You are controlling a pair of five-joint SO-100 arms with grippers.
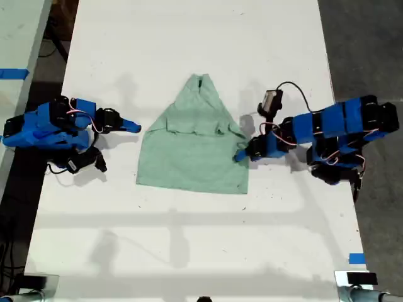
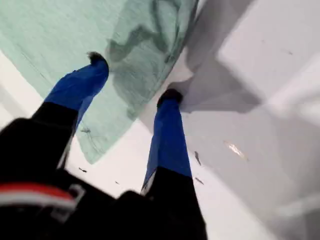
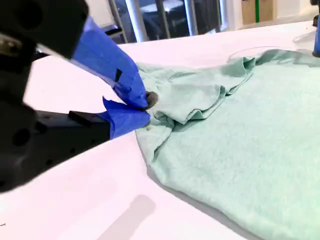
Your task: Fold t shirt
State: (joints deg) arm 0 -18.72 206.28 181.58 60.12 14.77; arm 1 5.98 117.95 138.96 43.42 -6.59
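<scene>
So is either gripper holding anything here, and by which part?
My second gripper looks pinched on the shirt at its bunched side edge by the folded-in sleeve. My first gripper is open over the opposite edge, holding nothing.

We see a long white matte counter (image 1: 189, 239) over a dark grey floor (image 1: 365, 50). Small blue tape strips (image 1: 356, 258) mark the edges toward the exterior view's right and left. Beyond the counter stand grey metal posts (image 3: 135, 20).
</scene>
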